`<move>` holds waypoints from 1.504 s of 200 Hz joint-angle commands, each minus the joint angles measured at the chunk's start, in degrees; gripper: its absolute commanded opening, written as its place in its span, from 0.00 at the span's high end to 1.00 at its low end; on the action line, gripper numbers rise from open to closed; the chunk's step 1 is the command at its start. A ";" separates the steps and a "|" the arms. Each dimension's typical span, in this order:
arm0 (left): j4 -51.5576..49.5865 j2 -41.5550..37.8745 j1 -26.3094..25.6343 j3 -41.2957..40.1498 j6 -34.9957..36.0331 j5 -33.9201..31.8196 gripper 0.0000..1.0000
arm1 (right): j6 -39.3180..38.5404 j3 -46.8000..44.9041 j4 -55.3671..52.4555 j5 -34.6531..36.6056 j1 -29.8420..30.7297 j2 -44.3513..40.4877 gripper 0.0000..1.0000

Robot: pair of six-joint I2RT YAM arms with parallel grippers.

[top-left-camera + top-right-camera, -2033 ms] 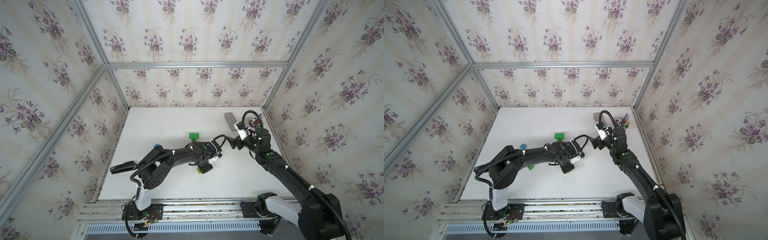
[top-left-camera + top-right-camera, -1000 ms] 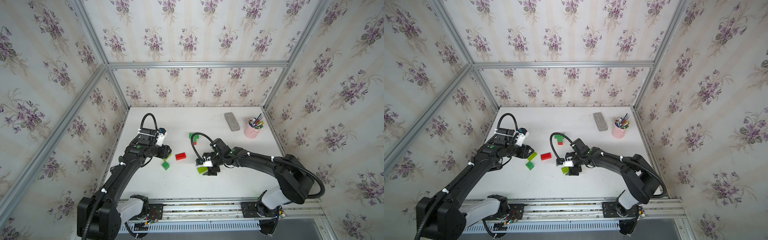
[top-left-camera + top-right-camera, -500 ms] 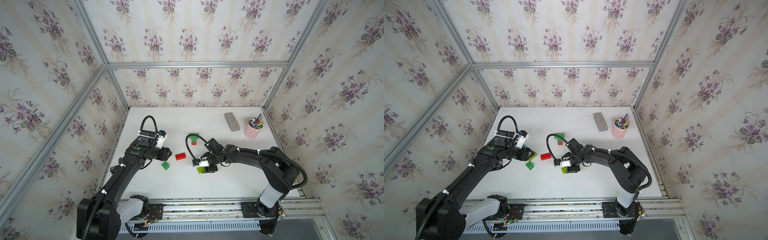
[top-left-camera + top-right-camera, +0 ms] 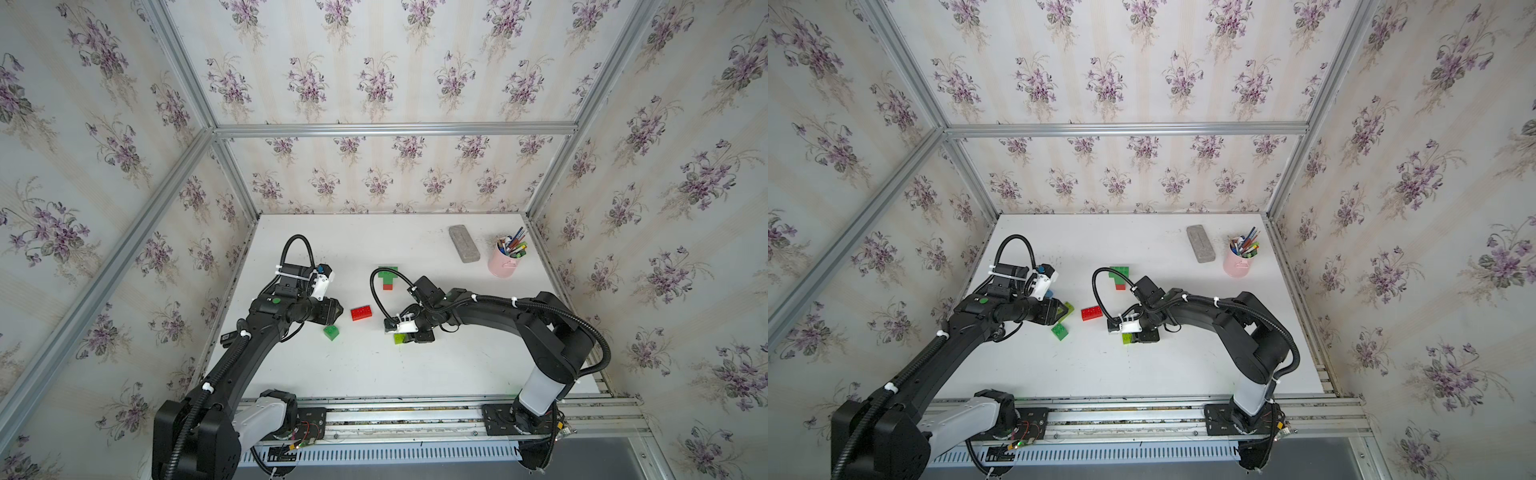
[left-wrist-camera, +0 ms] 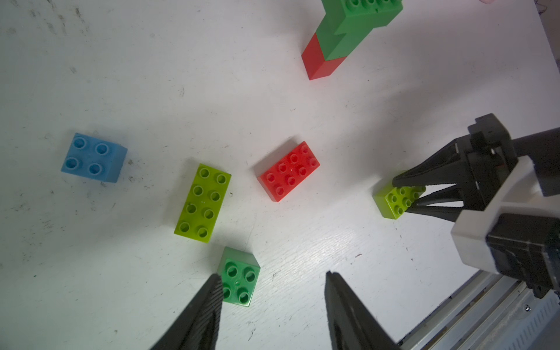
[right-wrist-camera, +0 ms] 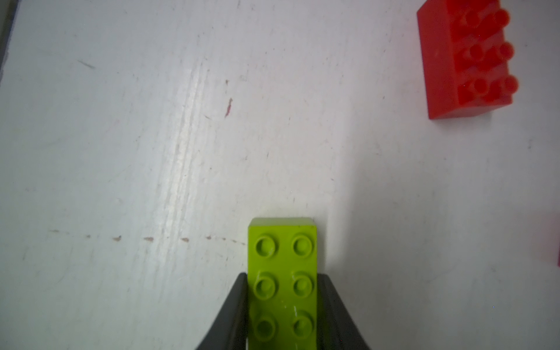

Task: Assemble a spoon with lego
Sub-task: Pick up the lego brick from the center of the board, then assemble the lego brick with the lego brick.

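Early going, I judge: the spoon (image 4: pixel 387 277) is only a red-and-green stem joined to one wide green brick, mid-table toward the far edge. The right jaws are clenched on a lime brick (image 6: pixel 283 281) nearer the front edge. The left jaws hang released and empty over a dark green brick (image 5: pixel 239 278). A red brick (image 5: pixel 288 171), a second lime brick (image 5: pixel 202 203) and a blue brick (image 5: pixel 94 157) lie loose, unattached.

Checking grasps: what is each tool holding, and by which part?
Right tool clamps the lime brick by its long sides; left tool is open, holding nothing.
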 commanded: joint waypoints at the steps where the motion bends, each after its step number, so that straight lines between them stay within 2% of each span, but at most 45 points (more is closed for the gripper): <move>1: 0.33 -0.53 0.02 -0.29 0.53 1.04 0.43 | 2.11 1.18 -1.63 0.60 0.04 0.39 0.72; 56: 8.79 -5.93 -0.48 -5.37 2.02 6.62 0.44 | 7.67 3.79 -4.97 -1.24 -2.51 -6.81 0.73; 84: 17.20 -7.58 -2.39 -8.94 -0.68 7.33 0.43 | 7.05 10.24 -10.46 0.18 -5.27 -7.85 0.73; 124: 22.76 -4.20 -7.31 -9.38 0.00 4.07 0.42 | 4.55 25.11 -18.94 3.19 -7.83 -0.72 0.74; 188: 23.23 5.83 -7.38 -4.56 -1.56 1.47 0.41 | 2.79 49.96 -28.72 8.54 -8.03 13.88 0.74; 228: 27.14 8.08 -7.32 -5.38 -1.00 1.49 0.42 | 1.95 65.92 -38.78 9.10 -7.98 22.59 0.74; 262: 28.33 9.09 -7.37 -5.52 -0.84 2.17 0.41 | 2.29 70.63 -40.57 7.42 -7.97 25.92 0.74; 301: 27.46 10.67 -7.37 -4.33 -1.11 2.27 0.41 | 2.38 68.67 -41.22 9.18 -7.88 26.34 0.74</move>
